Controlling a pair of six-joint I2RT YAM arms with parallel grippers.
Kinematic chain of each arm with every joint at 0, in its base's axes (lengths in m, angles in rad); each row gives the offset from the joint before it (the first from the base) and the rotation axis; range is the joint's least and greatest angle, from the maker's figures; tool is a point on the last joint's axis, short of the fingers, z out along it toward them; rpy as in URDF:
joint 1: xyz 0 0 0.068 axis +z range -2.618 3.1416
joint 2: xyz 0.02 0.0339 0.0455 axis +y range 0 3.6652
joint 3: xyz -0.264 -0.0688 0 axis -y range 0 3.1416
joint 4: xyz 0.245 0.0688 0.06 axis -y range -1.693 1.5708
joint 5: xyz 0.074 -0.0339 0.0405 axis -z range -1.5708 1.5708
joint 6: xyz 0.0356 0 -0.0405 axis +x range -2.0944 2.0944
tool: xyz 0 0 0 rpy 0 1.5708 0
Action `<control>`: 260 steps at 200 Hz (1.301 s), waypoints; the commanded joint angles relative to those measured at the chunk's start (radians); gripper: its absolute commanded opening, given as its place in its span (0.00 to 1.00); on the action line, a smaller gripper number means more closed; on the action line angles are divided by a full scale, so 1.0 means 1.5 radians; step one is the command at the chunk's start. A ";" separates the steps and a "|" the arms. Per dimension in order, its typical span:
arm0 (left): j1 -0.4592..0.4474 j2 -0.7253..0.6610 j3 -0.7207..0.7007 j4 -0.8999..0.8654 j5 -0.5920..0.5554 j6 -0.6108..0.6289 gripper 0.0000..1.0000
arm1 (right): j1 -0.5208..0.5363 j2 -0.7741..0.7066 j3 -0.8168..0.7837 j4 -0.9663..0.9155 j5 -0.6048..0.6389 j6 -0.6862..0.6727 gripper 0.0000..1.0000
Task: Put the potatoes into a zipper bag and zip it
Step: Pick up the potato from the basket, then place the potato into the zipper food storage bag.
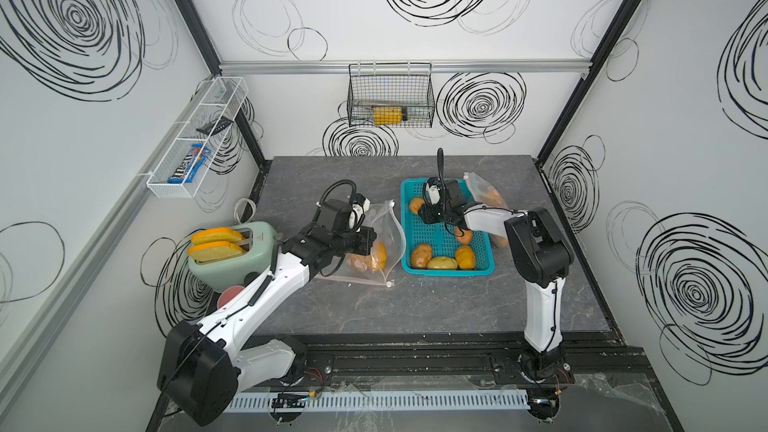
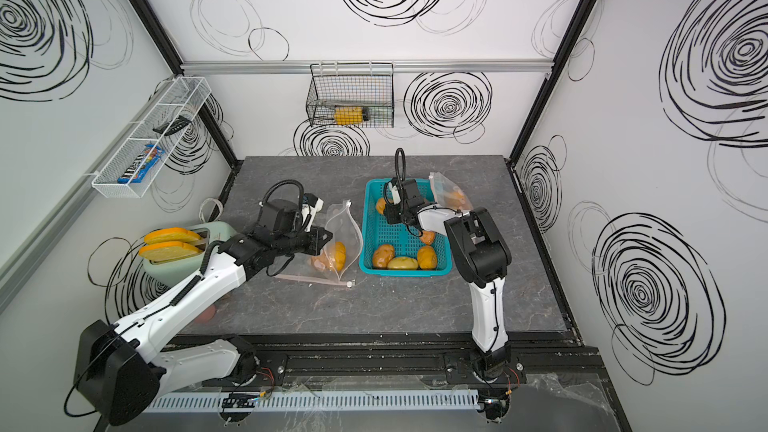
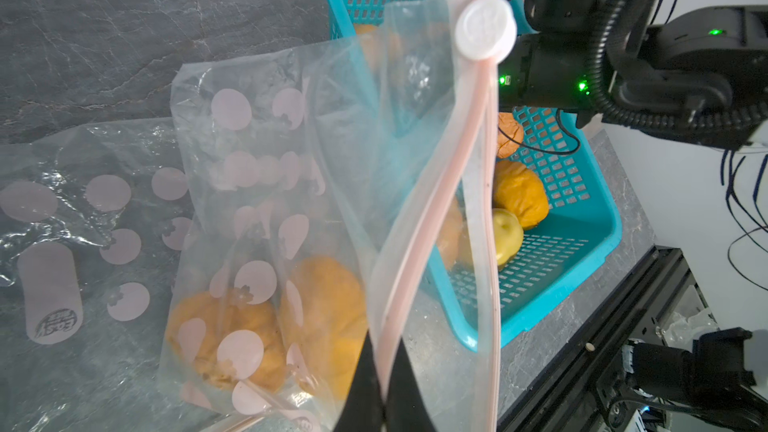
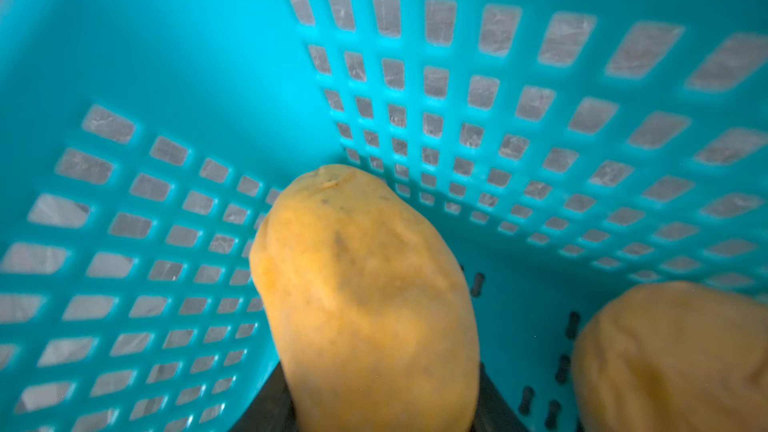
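Orange potato (image 4: pixel 365 284) sits within the right tool (image 4: pixel 380 403), evident only from wrist.

The dark marbled table (image 1: pixel 415 309) before me carries a teal basket (image 1: pixel 449 273) right of centre. A clear zipper bag (image 1: pixel 388 224) rests just left of it. A second bag (image 1: pixel 486 193) lies behind the basket, and a green toaster (image 1: pixel 232 257) stands at my left edge.

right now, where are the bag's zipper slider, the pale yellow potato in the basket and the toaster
zipper slider (image 3: pixel 485 29), left wrist view, middle of its round white tab
pale yellow potato (image 1: pixel 442 263), in a top view, middle of its upper skin
toaster (image 1: pixel 208 272), in a top view, its green side wall
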 commanded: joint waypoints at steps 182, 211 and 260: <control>-0.007 -0.006 0.013 -0.004 -0.036 0.010 0.00 | 0.105 -0.577 -0.305 0.146 -0.088 -0.080 0.36; -0.006 -0.006 0.014 -0.004 -0.033 0.010 0.00 | 0.151 -0.612 -0.305 0.133 -0.093 -0.123 0.37; -0.001 -0.009 0.013 0.000 -0.028 0.009 0.00 | 0.179 -0.615 -0.304 0.141 -0.127 -0.137 0.36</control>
